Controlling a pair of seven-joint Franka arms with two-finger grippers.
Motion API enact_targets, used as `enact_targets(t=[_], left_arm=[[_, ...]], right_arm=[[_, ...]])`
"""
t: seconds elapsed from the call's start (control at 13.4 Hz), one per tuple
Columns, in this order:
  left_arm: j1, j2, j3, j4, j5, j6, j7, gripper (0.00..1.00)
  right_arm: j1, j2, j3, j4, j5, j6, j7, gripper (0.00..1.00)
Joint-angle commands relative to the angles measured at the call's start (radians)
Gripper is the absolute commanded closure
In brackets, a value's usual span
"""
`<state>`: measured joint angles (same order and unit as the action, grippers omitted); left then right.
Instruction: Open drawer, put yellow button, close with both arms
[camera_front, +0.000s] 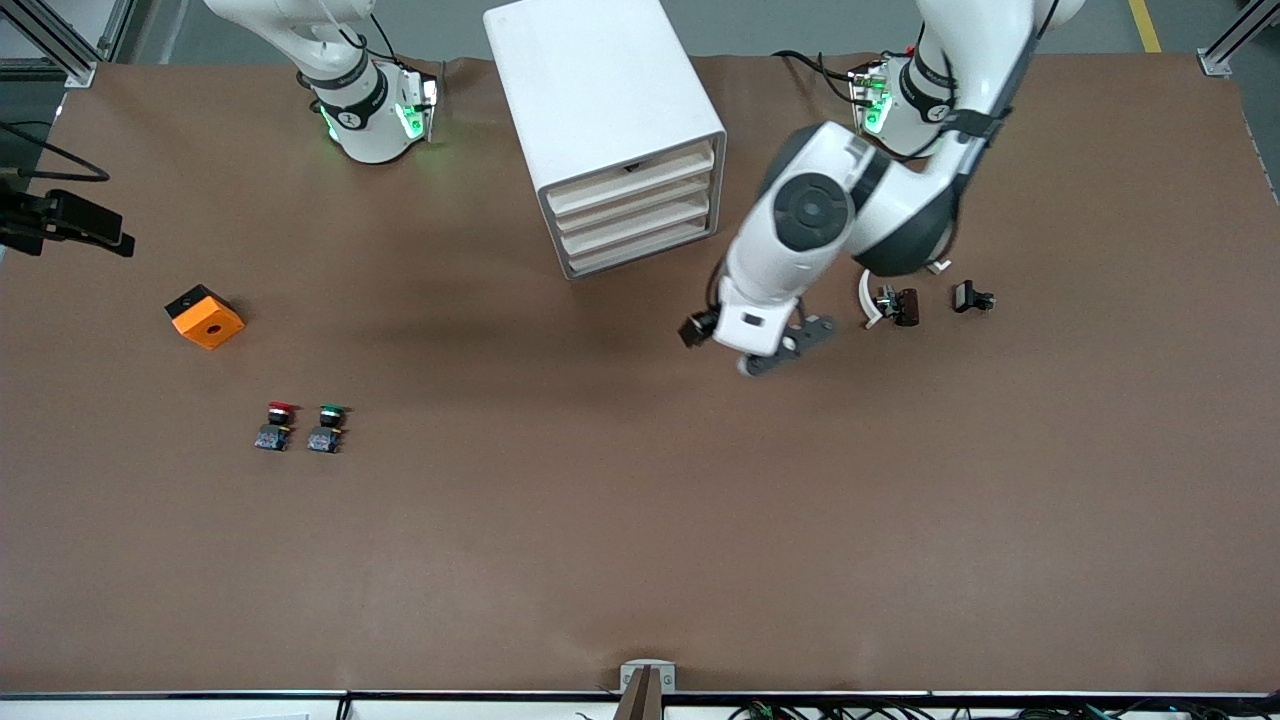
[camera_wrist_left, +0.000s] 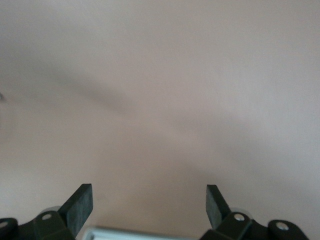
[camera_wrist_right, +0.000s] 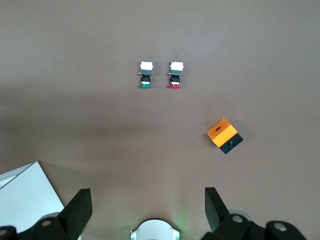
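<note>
The white cabinet stands near the robots' bases, and its corner shows in the right wrist view. Its top drawer sits flush with the three drawers below it. The yellow button is hidden or out of view. My left gripper hangs open over bare brown table, nearer to the front camera than the cabinet, with nothing between its fingers. My right gripper is open and empty, high above its own base. It shows in the front view.
A red-capped button and a green-capped button stand side by side toward the right arm's end. An orange box lies near them. Small dark parts lie beside the left arm.
</note>
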<state>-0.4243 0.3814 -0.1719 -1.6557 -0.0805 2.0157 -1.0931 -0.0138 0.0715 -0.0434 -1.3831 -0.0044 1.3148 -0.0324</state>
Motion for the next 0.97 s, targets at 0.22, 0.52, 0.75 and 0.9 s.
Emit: enact_targets(t=[0.22, 0.52, 0.75, 0.9], left_arm=[[0.246, -0.064, -0.009, 0.091, 0.097, -0.121, 0.211, 0.0], [0.373, -0.156, -0.009, 0.144, 0.097, -0.269, 0.453, 0.0], [0.416, -0.234, -0.006, 0.171, 0.099, -0.403, 0.631, 0.0], [0.423, -0.318, -0.004, 0.143, 0.097, -0.439, 0.746, 0.0]], right_arm=[[-0.021, -0.088, 0.023, -0.06, 0.003, 0.029, 0.003, 0.0], [-0.023, -0.139, 0.022, -0.127, 0.004, 0.056, 0.005, 0.0], [-0.028, -0.268, 0.019, -0.315, 0.006, 0.162, 0.005, 0.0], [-0.037, -0.268, 0.019, -0.313, 0.007, 0.162, 0.005, 0.0]])
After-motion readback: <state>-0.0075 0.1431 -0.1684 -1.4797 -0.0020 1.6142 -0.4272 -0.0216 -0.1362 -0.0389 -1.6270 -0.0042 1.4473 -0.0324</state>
